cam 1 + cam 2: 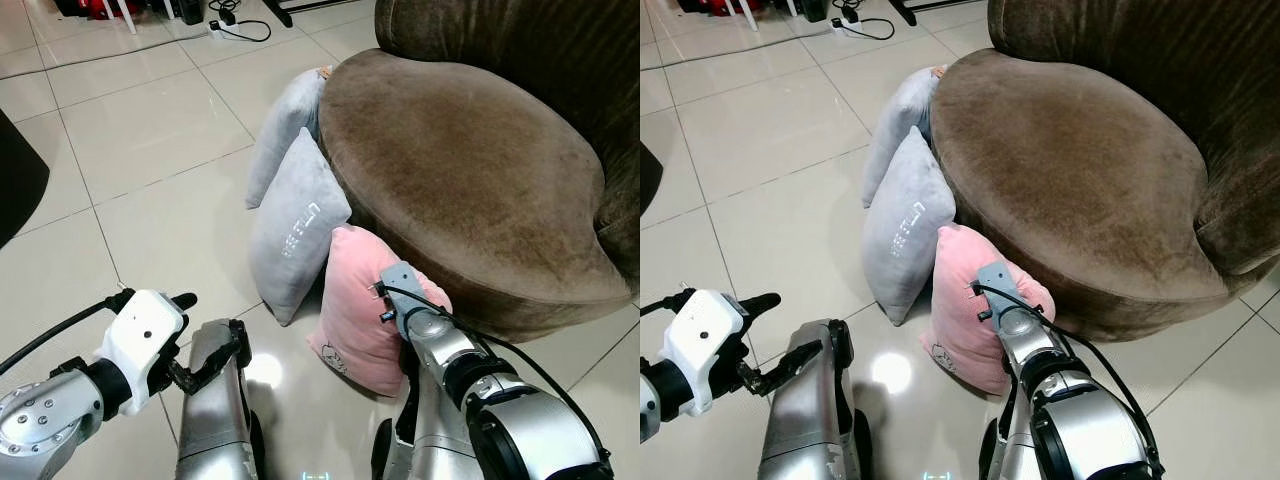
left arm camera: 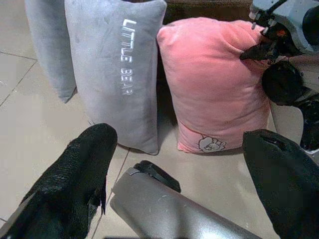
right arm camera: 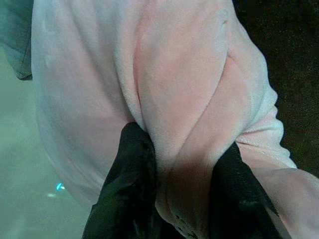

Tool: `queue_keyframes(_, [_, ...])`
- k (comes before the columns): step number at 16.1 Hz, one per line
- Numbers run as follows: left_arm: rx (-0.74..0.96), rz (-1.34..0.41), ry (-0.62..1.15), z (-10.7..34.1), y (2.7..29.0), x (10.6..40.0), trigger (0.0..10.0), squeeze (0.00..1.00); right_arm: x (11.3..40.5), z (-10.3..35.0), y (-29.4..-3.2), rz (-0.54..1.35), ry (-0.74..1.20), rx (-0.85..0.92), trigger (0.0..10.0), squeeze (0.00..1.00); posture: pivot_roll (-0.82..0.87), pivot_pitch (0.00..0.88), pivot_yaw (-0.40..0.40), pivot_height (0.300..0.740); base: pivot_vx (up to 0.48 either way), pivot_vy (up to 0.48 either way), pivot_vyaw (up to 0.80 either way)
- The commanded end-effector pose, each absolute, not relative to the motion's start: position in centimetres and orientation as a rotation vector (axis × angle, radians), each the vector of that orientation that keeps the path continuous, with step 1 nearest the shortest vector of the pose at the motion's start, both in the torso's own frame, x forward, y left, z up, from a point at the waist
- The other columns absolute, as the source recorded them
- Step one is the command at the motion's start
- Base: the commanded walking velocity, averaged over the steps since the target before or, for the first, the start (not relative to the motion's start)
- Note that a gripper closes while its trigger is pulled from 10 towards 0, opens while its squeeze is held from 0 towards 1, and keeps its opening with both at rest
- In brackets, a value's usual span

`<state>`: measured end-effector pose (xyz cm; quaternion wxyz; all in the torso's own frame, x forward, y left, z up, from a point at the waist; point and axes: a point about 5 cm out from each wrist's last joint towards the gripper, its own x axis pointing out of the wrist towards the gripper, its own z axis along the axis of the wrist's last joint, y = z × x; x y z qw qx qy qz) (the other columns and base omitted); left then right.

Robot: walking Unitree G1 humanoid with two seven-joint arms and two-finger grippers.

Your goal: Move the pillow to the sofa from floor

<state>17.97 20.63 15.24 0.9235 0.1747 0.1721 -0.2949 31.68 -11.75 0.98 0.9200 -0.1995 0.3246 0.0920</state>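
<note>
On the tiled floor (image 1: 150,190), upright against the near edge of the brown sofa (image 1: 470,180), stands the pink pillow (image 1: 355,310). Plush, soft, rounded corners, small cartoon print low on its front face. Right gripper (image 3: 182,164) at the pillow's right side; fingers (image 3: 132,164) pinched shut on a fold of pink fabric, creases radiating from the pinch. That pinch is seen close up in the right wrist view; from the head views the right wrist block and cable cover it.

Left of the pink pillow, touching or just beside it, a grey pillow (image 1: 295,225) with white embroidered lettering, leaning on the sofa. Left wrist view reads the text as "LITTLE BEAR"; head views too small to read. Farther back, a second grey pillow (image 1: 285,125), plain, also leaning on the sofa.

Left gripper (image 1: 185,335) hovers low at near left, well apart from the pillows; fingers (image 2: 75,169) spread wide, holding nothing, textured black pads. Silver robot leg (image 1: 215,400) below it, glossy metal.

Sofa: round seat, velvety brown nap, thick back cushion at far right. Floor: glossy pale tiles, grey grout, light glare. Power strip (image 1: 225,25) with black cable at far edge.
</note>
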Motion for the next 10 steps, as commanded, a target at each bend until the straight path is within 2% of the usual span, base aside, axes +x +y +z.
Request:
queue_keyframes(1, [0.359, -0.621, 0.373, 15.0, 20.6, 17.9, 10.0, 0.0, 31.3, 0.6, -11.1, 0.226, 0.683, -0.385, 0.0, 0.0, 0.18, 0.156, -0.007, 0.46, 0.0, 0.0, 0.0])
queue_keyframes(7, [0.367, -0.618, 0.362, 14.8, 20.8, 18.7, 10.0, 0.0, 31.2, 0.6, -10.8, 0.264, 0.682, -0.383, 0.0, 0.0, 0.18, 0.109, -0.014, 0.46, 0.0, 0.0, 0.0])
queue_keyframes(10, [0.369, -0.603, 0.341, 14.5, 20.8, 19.6, 10.0, 0.0, 31.0, 0.6, -9.7, 0.389, 0.663, -0.348, 0.0, 0.0, 0.17, 0.046, -0.026, 0.46, 0.0, 0.0, 0.0])
